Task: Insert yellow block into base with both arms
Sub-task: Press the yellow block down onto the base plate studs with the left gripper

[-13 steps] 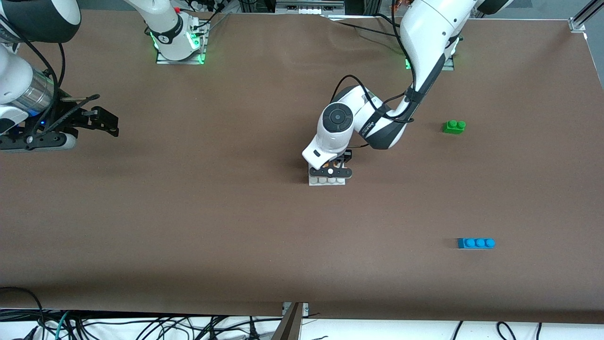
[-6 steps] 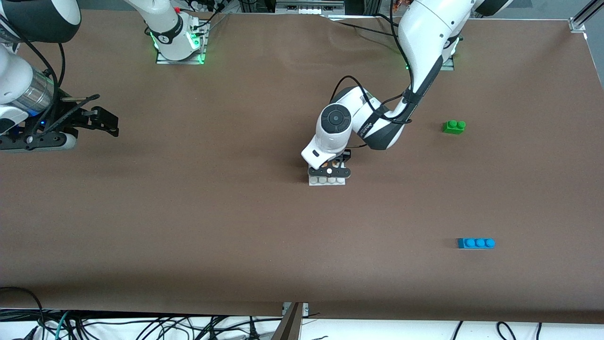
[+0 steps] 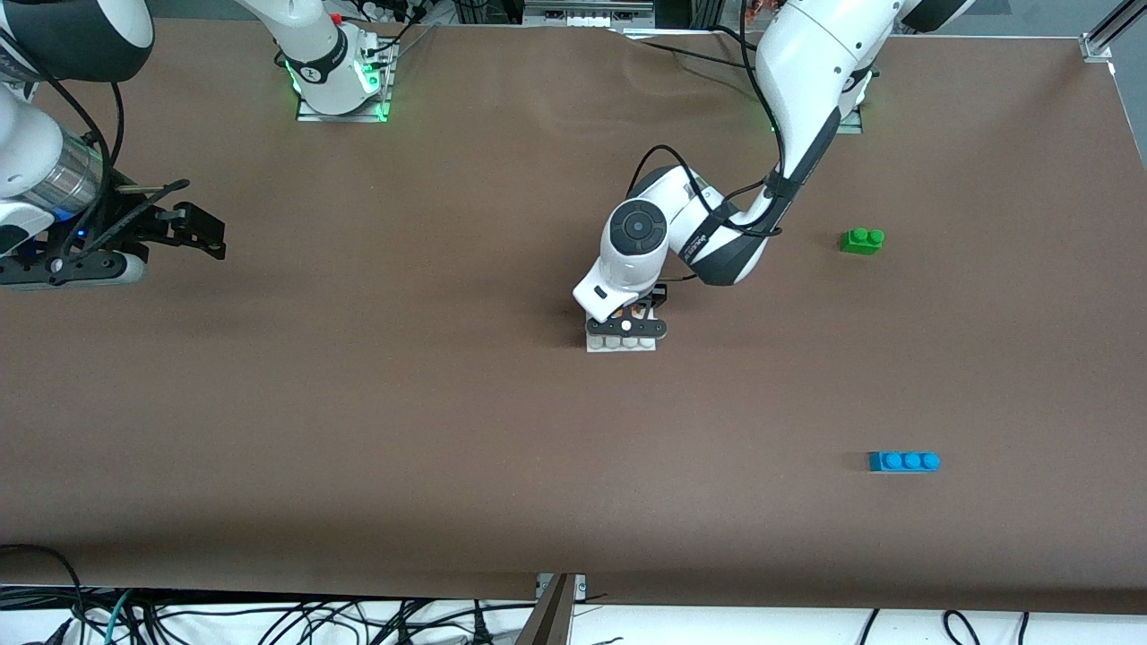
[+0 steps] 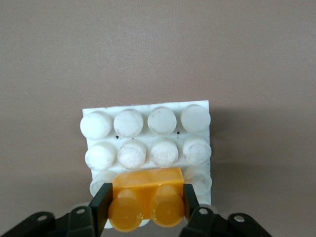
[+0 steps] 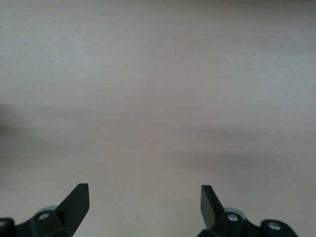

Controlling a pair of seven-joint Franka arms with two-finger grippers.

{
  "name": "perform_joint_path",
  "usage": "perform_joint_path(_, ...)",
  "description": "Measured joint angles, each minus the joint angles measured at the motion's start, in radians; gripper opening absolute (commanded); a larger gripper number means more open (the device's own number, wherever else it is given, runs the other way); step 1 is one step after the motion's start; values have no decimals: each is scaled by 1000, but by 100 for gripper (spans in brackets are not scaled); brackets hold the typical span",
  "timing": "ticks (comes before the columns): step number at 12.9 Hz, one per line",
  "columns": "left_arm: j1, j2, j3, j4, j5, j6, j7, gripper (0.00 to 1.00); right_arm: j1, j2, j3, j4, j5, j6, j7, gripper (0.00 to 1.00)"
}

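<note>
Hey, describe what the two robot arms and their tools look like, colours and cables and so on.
Both arms are glossy white with dark grey joint bands. The left arm has a round grey cap on its wrist and loose black cables looped along it. The right arm shows a silver metal band. The left tool and the right tool are black with two fingers each.

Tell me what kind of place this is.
Most likely a robotics lab workbench: a brown-covered table with two arms bolted along one edge, loose cables hanging at the edge nearest the front camera, and toy bricks such as the blue brick as test pieces.
</note>
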Motion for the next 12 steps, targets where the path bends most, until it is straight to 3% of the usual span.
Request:
perform_joint_path(11,-2,10,-2,0,23,2,-3,45,-3,5,-4,0,0,0,0,100)
perform_joint_path(12,-2,11,-2,0,23,2,-3,51,-3,7,-4,0,0,0,0,100)
